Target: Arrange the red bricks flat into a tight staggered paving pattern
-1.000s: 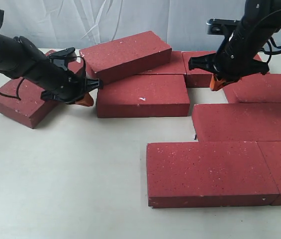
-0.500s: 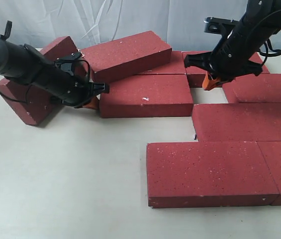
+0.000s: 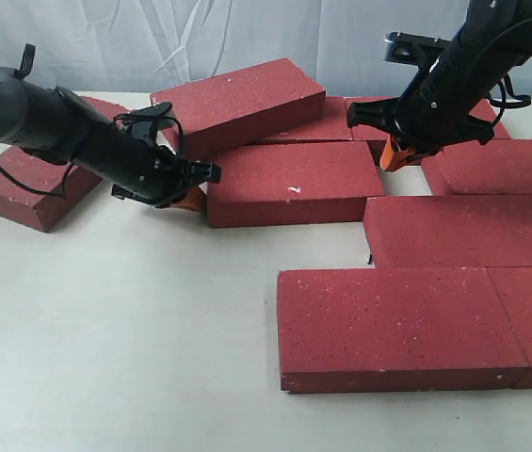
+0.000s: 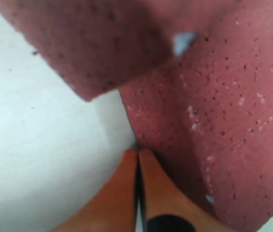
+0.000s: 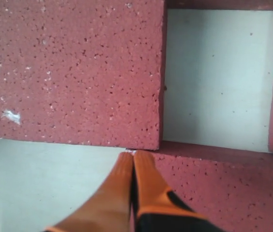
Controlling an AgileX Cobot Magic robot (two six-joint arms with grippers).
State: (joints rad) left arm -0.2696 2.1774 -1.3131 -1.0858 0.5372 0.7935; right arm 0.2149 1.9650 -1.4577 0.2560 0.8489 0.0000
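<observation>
Left claw, fingers clenched on nothing, butts the left end of the centre brick. Right claw, also clenched empty, hangs at that brick's upper right corner. A tilted brick leans on it; other bricks lie lower right. They look heavy, stiff and rough: probably better shoved low on the end faces than pinched.

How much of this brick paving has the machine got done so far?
Roughly half. The front bricks lie flat and snug, with a staggered brick behind. In hand: the left claw, shut, sits against the end of the middle brick; the right claw, shut, hovers by its other end. To do: one tilted brick resting on others, and a stray brick far left.
</observation>
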